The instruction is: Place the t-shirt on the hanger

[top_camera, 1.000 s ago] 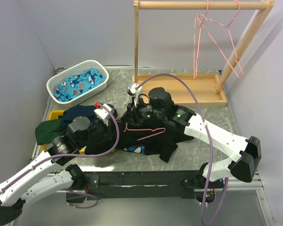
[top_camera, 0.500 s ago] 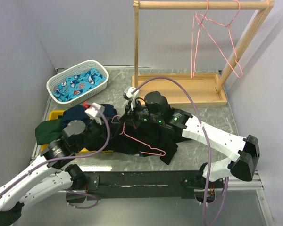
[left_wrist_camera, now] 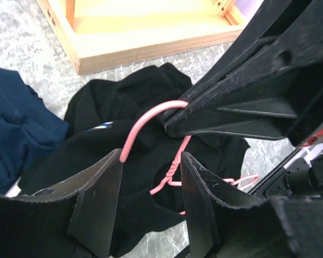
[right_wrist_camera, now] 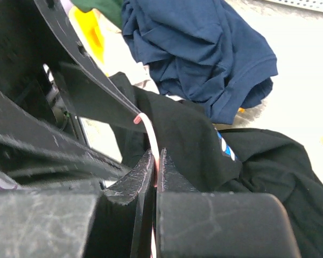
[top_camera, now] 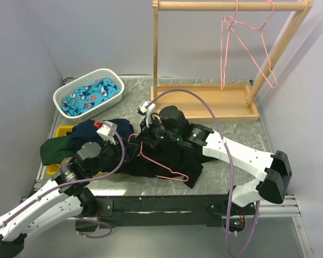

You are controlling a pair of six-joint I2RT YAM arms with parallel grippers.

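- The right gripper point(right_wrist_camera: 155, 159) has its jaws pressed together on the thin pink wire of the hanger point(left_wrist_camera: 145, 114), just at the hook.
- The left gripper point(left_wrist_camera: 151, 177) stands about half open, one finger at each side of the twisted neck of the hanger. It holds nothing.
- The two grippers are very near to each other. In the left wrist view, the right fingers fill the upper right of the picture.
- The t-shirt point(top_camera: 167, 156) lies crumpled on the table in front of the arms. One side of the triangle of the hanger is already inside it; the other side lies on top.
- A navy garment point(top_camera: 97, 129) lies just beside the shirt on the left. Two more pink hangers point(top_camera: 242, 37) hang on the wooden rack point(top_camera: 204, 102) at the back, well apart from the work.
- My judgement: the hanger is secured, and the dressing has begun, so the task is partly done.
- For the next move, I think the left gripper must take an edge of the shirt, at the hem or the collar, and lift it to make an opening.
- Then the right gripper can push the other shoulder of the hanger inside.
- The fabric is black and bunched, so I cannot tell where the collar is. I would search for it first.
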